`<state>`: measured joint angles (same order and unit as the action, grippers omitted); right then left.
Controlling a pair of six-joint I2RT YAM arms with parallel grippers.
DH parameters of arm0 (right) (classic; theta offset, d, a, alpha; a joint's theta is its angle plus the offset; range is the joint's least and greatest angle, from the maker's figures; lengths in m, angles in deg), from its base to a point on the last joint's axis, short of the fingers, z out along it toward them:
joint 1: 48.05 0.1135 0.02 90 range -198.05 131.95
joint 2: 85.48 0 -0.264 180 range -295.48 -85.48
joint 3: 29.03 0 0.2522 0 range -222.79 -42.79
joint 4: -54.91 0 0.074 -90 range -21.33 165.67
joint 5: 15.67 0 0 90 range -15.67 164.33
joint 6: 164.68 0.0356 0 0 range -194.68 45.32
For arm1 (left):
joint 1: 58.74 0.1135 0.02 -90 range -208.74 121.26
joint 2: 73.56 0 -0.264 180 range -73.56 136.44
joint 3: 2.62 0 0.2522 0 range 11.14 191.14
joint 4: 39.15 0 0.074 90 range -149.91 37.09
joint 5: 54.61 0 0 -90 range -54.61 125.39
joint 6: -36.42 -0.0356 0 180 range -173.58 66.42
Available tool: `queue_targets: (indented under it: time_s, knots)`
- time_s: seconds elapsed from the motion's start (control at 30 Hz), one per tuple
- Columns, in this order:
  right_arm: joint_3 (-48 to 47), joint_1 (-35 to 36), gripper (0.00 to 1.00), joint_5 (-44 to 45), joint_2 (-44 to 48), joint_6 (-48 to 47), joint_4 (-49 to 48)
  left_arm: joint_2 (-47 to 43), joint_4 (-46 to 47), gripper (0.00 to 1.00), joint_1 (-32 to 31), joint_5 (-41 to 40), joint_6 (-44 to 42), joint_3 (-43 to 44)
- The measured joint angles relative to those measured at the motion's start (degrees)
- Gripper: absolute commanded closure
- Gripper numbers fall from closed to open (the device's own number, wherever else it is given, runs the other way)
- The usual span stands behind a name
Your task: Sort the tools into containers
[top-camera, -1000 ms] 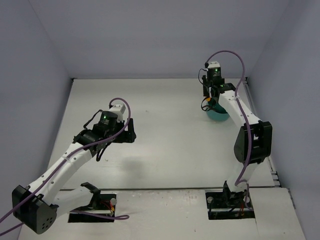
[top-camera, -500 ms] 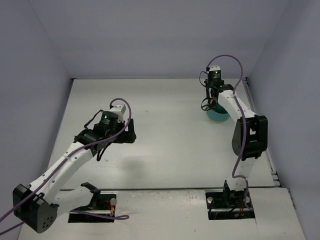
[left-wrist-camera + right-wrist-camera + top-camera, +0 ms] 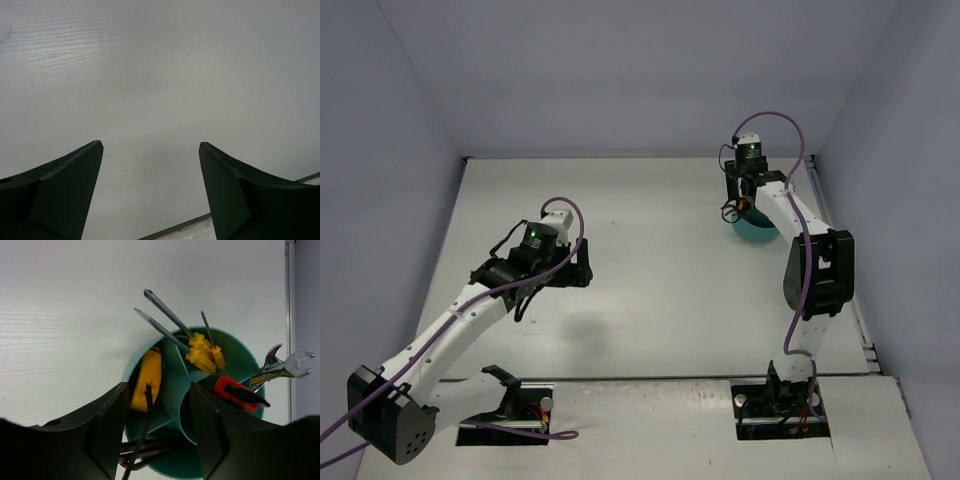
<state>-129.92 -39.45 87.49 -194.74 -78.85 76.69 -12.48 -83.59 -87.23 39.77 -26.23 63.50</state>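
The teal cup (image 3: 234,346) (image 3: 760,230) stands at the table's far right. Its compartments hold a yellow tape measure (image 3: 148,374), orange-handled screwdrivers (image 3: 202,356), a red-handled tool (image 3: 233,390) and silver wrenches (image 3: 281,365). My right gripper (image 3: 159,387) (image 3: 738,205) hangs right over the cup, its jaws apart. A dark hex key (image 3: 145,426) stands loose between them, leaning in the cup next to the tape measure. Over bare table at the left middle, my left gripper (image 3: 150,144) (image 3: 578,270) is open and holds nothing.
A metal rail (image 3: 287,290) runs along the table's right side close to the cup, with the wall just beyond it. A dark table edge (image 3: 175,229) shows under the left gripper. Grey walls enclose the table on three sides.
The right gripper's jaws have spread and let go of the hex key, which now rests in the cup. The right arm shifted slightly over the cup. The left arm has not moved.
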Motion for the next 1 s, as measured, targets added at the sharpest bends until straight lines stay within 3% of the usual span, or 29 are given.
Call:
queue_targets:
  time_s: [0.33,0.47,0.63,1.0]
  knots:
    - [1.21,0.00,0.33,-3.47,9.75,1.40,0.39,-0.01,-2.12,0.25,0.00,-0.48,-0.11,1.64]
    - [2.24,0.00,0.23,-6.49,20.74,2.50,0.32,-0.62,-4.43,0.25,0.00,-2.41,-0.33,6.86]
    - [6.83,-0.14,0.00,-7.09,38.28,3.07,-0.17,-3.38,-7.91,0.23,0.00,-7.68,-0.72,14.91]
    - [21.90,-0.38,0.00,1.03,70.56,5.66,2.28,-9.49,-12.42,0.14,0.07,-23.40,-8.15,29.72]
